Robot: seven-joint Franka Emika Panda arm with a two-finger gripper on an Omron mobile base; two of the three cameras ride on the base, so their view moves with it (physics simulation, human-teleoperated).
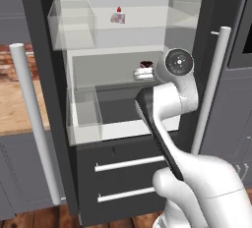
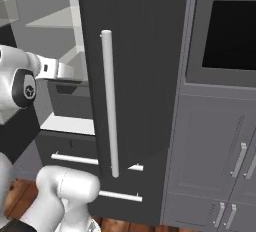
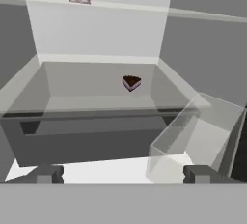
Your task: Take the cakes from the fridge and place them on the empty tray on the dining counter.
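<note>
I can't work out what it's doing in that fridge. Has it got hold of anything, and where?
Nothing is held. The end effector is open and empty, its fingertips wide apart, short of the chocolate cake on the shelf ahead.

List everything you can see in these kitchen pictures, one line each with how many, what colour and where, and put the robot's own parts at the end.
fridge: 1, dark grey with white interior, open, straight ahead of the arm
fridge door handles: 2, white bars, one on each open door
fridge drawers: 2, dark grey with white bar pulls, below the open compartment
white cake: 1, white with red top, on the upper shelf
chocolate cake: 1, dark brown wedge, on the lower shelf
clear bins: at least 3, transparent, 2 on the left side, one above the other, the rest on the right side
oven: 1, black window, right of the fridge
cabinets: grey panelled doors, below the oven
wood counter: 1, light wood, left of the fridge
gripper: 1, dark fingertips, open, facing the lower shelf
arm: 1, white with dark joints
</note>
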